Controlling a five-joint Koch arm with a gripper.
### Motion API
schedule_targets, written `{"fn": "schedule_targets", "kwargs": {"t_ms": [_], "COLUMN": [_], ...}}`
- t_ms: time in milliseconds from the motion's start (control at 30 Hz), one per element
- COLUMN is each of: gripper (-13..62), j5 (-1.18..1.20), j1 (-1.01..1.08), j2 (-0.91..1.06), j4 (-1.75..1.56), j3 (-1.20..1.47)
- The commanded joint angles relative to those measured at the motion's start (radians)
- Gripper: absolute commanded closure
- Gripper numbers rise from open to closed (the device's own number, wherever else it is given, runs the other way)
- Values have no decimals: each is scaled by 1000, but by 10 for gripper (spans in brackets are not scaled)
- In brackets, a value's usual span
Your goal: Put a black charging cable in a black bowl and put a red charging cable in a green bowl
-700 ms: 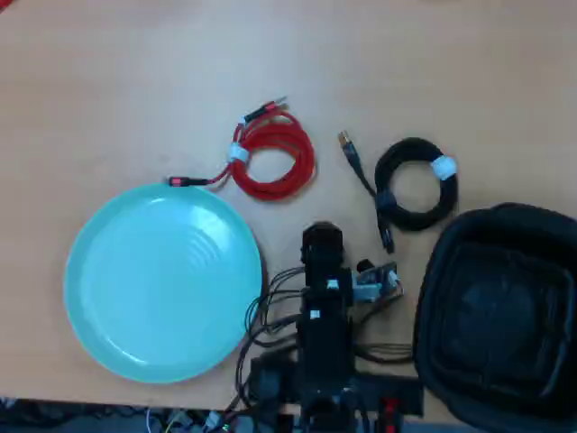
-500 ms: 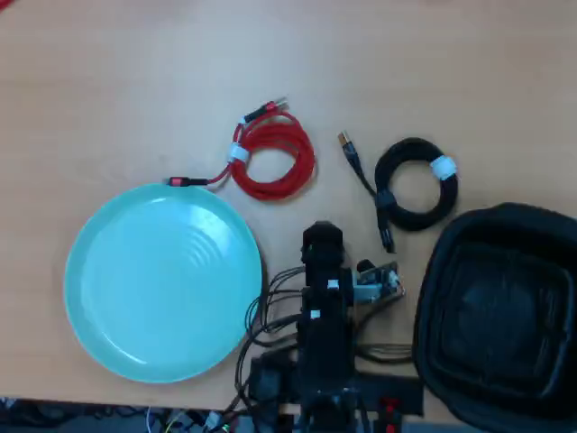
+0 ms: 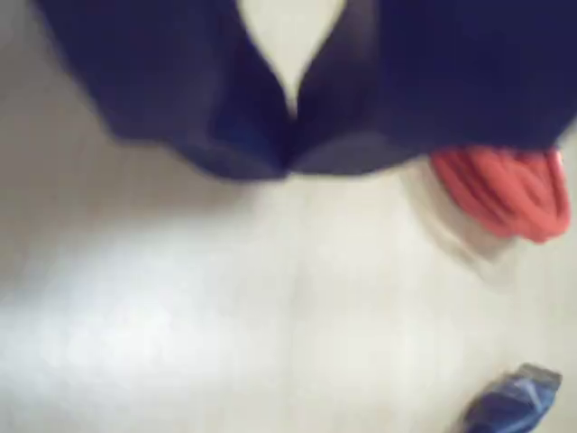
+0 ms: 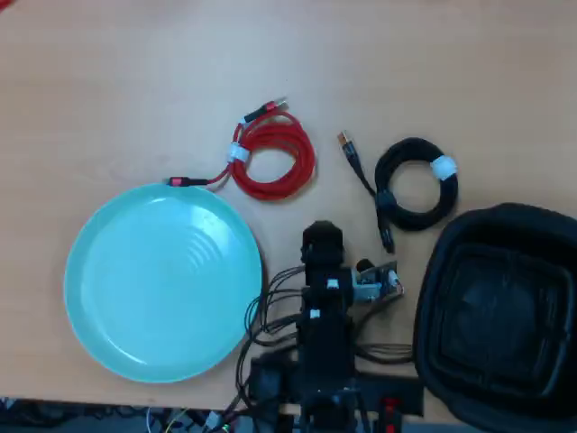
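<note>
In the overhead view the red charging cable (image 4: pixel 275 158) lies coiled on the table just above the pale green bowl (image 4: pixel 162 284), with one plug end touching its rim. The black charging cable (image 4: pixel 415 185) lies coiled to the right, near the black bowl (image 4: pixel 500 316). Both bowls hold nothing. My gripper (image 4: pixel 322 236) sits between the bowls, below the red coil and apart from both cables. In the blurred wrist view the jaws meet at their tips, so the gripper (image 3: pixel 288 167) is shut and empty. The red cable (image 3: pixel 505 189) shows partly behind the right jaw.
The arm's base and loose wires (image 4: pixel 315 361) fill the bottom middle of the overhead view. A blurred blue object (image 3: pixel 514 401) lies at the lower right of the wrist view. Bare wooden table (image 4: pixel 135 81) stretches across the top.
</note>
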Motion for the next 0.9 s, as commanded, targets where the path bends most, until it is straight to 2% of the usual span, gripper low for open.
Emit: {"fn": "schedule_targets", "kwargs": {"t_ms": [0,233,567,867], "gripper": [561,560,560,561], "j5": [0,-29,-34,-28], "j1": [-9,-55,-64,-60], "j2": [35,37,40,35], "j4": [235,790,1040,1331], "j3": [-86,-466,-710,-1121]}}
